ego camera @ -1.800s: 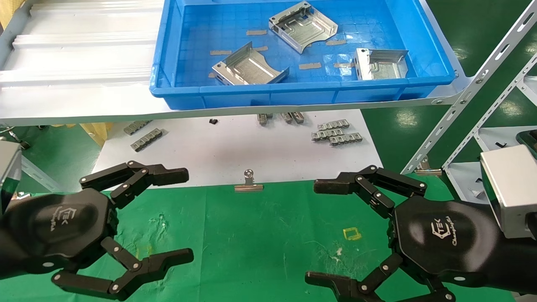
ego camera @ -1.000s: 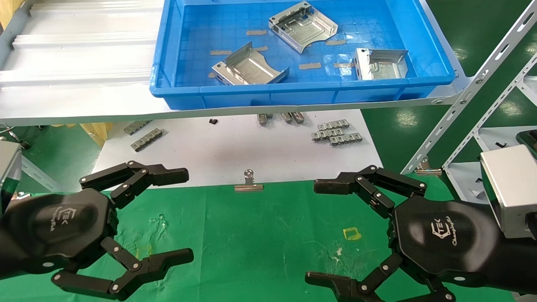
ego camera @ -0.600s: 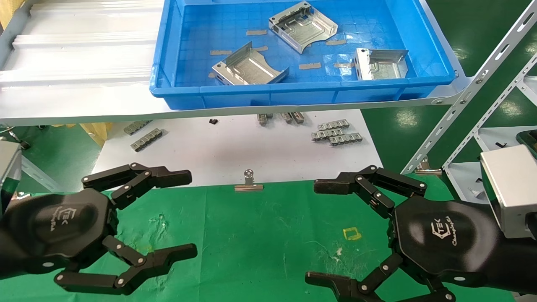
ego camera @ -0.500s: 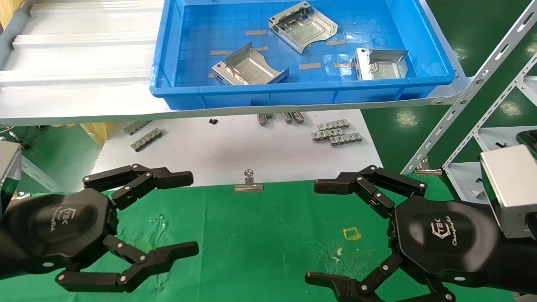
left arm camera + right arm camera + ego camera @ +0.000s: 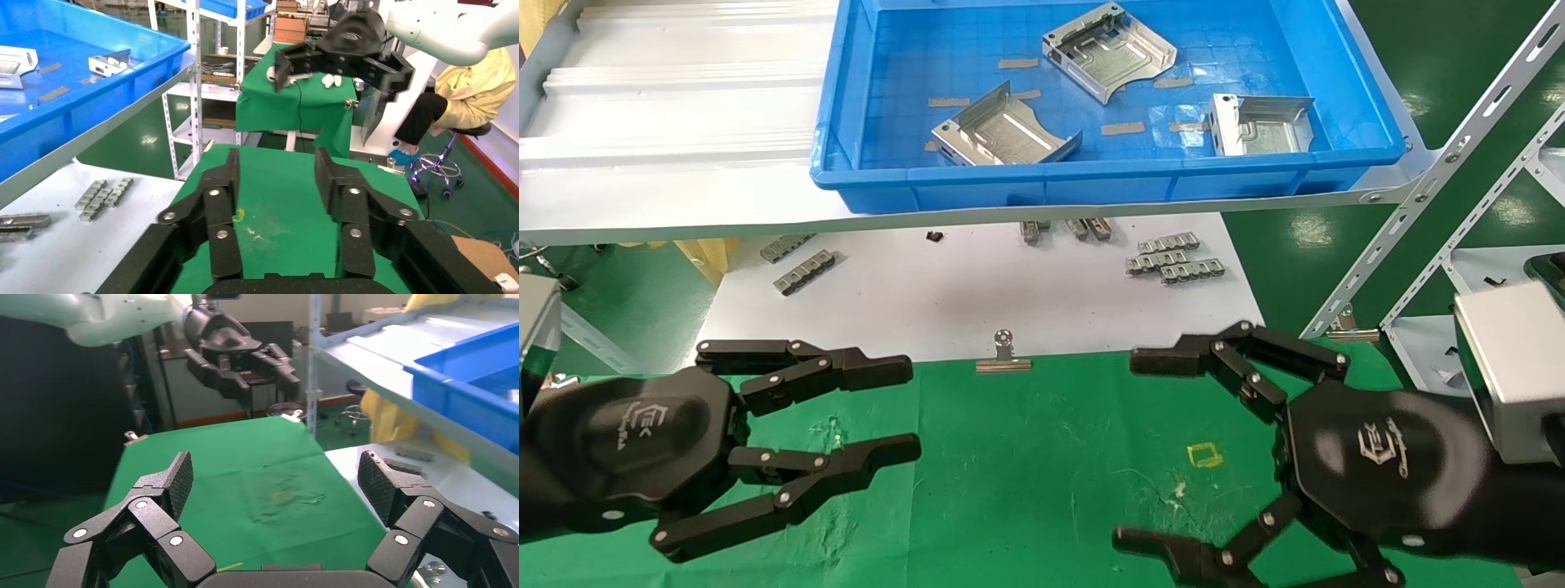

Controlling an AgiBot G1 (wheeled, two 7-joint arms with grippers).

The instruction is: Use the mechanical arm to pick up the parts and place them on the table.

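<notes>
Green felt covers the table (image 5: 1026, 457), with a white sheet (image 5: 977, 294) beyond it at 12 o'clock and a blue bin (image 5: 1107, 175) on a raised shelf farther out still. Three parts lie inside that bin: one (image 5: 1001, 131) toward its near left, one (image 5: 1109, 51) at the far middle, one (image 5: 1258, 122) at the near right. None has been lifted, and the felt carries no part.

What has changed is the left gripper (image 5: 911, 408). A second ago its fingers stood wide, one high and one low; now they have swung toward each other, leaving only a narrow gap with nothing in it. The wrist view confirms the two pads are near but apart (image 5: 275, 177). It hovers over the felt at about 9 o'clock from the table's middle, well apart from the bin.

The right gripper (image 5: 1128, 449) sits at about 3 o'clock, fingers spread wide as before, also empty; its palm has shifted only slightly, if at all.

My judgement: narrowing the left gripper this far from any part is not a grasp. It looks like a pre-shaping or a test of the fingers before the reach. The task is at its start; the nearest part for the left arm is the near-left one, up at roughly 12 o'clock, and the fingers would need to suit its upturned walls.
</notes>
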